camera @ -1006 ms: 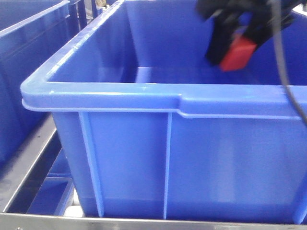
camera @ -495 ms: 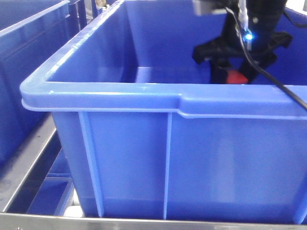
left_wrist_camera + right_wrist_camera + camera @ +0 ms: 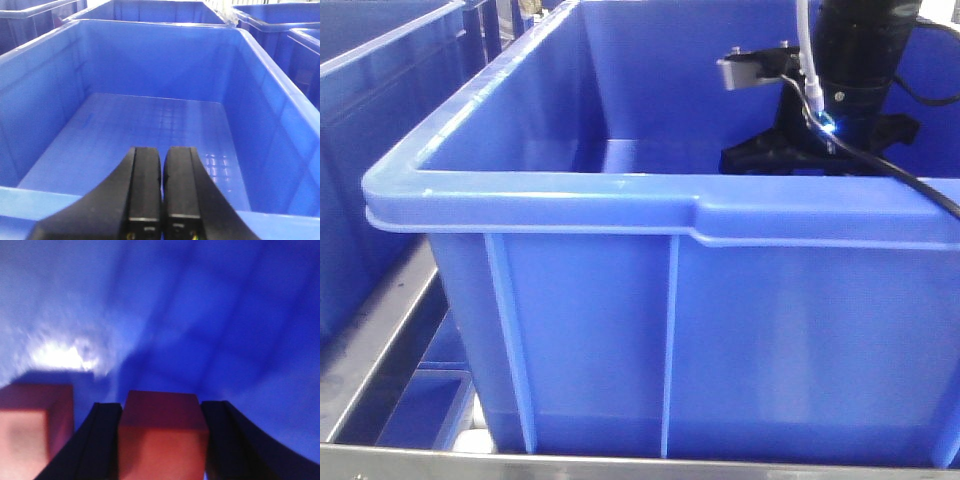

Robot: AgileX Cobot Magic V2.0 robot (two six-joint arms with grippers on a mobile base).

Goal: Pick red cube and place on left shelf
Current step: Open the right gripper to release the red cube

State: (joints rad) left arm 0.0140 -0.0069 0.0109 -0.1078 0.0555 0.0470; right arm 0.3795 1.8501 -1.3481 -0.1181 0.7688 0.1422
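My right gripper [image 3: 162, 440] is clamped on the red cube [image 3: 161, 432], black fingers [image 3: 102, 440] pressed against both its sides, down inside the big blue bin [image 3: 620, 200]. A second red block [image 3: 32, 427] sits just beside it, low on the left. The right arm [image 3: 855, 70] plunges steeply below the rim. My left gripper [image 3: 161, 195] hangs pinched together, holding nothing, over another blue bin [image 3: 150, 125] with a bare floor.

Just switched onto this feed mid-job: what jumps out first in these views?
The right claw is shut on a red cube, deep inside the big blue bin that fills the front view. A second red block sits just left of it. The left claw hangs shut and empty over another blue bin.
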